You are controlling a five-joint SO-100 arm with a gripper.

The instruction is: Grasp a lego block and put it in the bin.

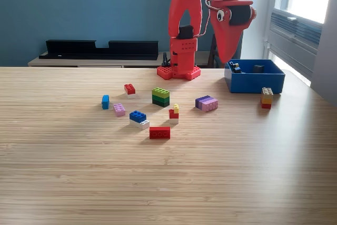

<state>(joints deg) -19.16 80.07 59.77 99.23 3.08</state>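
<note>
The tool (229, 51), its opening unclear, hangs just left of the bin (255, 82) in the exterior view

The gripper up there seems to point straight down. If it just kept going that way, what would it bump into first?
Probably bare table. The gripper points down, its tip just off the blue bin on the exterior view's left and behind the purple block. From one view depth is unclear, so it might instead clip the bin's near wall.
</note>
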